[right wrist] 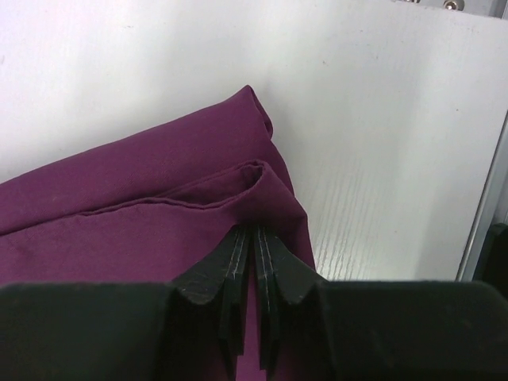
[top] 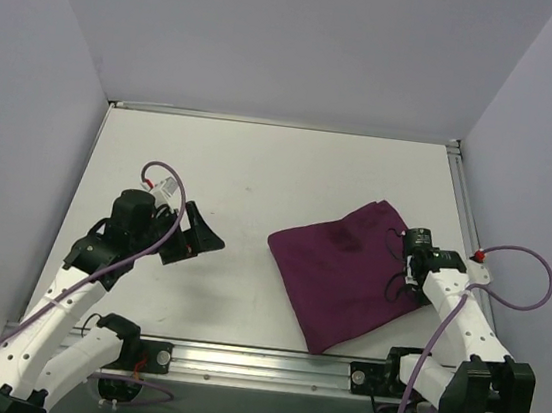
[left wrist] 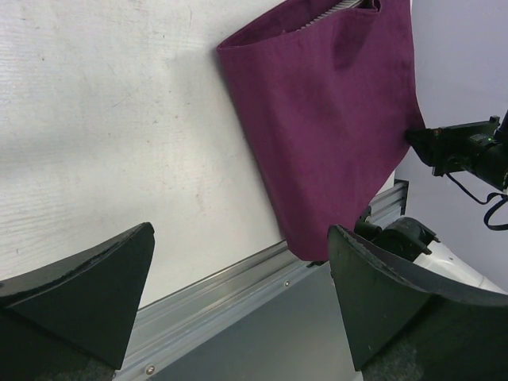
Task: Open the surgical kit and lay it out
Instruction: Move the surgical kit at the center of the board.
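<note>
The surgical kit lies wrapped in its dark purple cloth (top: 344, 270) on the right half of the white table. A thin strip of silver mesh (left wrist: 337, 9) peeks out at the wrap's far edge; the instruments are hidden. My right gripper (top: 403, 283) is at the wrap's right edge. In the right wrist view it (right wrist: 252, 230) is shut on a raised fold of the cloth (right wrist: 143, 182). My left gripper (top: 194, 242) hovers left of the wrap, apart from it. Its jaws (left wrist: 240, 232) stand wide open with nothing between them, facing the cloth (left wrist: 333, 119).
An aluminium rail (top: 256, 365) runs along the table's near edge, and the wrap's near corner reaches it. Another rail (top: 462, 209) borders the right side. Pale walls close in the left, back and right. The right arm (left wrist: 468, 151) shows beyond the cloth.
</note>
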Available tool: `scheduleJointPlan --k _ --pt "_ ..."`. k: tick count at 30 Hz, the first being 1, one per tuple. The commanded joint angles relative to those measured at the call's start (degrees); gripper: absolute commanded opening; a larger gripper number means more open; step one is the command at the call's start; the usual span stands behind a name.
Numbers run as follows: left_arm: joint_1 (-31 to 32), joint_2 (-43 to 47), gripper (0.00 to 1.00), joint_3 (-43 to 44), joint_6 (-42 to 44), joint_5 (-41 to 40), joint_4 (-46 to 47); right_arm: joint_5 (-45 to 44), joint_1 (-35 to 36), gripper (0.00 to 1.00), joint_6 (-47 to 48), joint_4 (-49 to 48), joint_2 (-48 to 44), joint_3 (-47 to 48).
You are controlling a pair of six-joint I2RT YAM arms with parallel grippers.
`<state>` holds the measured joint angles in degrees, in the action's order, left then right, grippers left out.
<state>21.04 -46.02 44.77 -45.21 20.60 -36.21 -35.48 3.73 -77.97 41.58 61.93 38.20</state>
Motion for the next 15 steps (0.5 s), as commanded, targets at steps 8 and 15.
scheduleJointPlan --k 8,15 --pt "0.32 -5.55 0.91 2.51 -0.23 -5.31 0.62 8.15 8.19 0.02 -5.51 -6.69 9.16 -1.9" --pt "1.11 -9.0 0.85 -1.96 -4.0 -6.8 3.06 13.95 22.51 0.02 -19.83 -11.52 15.22 -0.23"
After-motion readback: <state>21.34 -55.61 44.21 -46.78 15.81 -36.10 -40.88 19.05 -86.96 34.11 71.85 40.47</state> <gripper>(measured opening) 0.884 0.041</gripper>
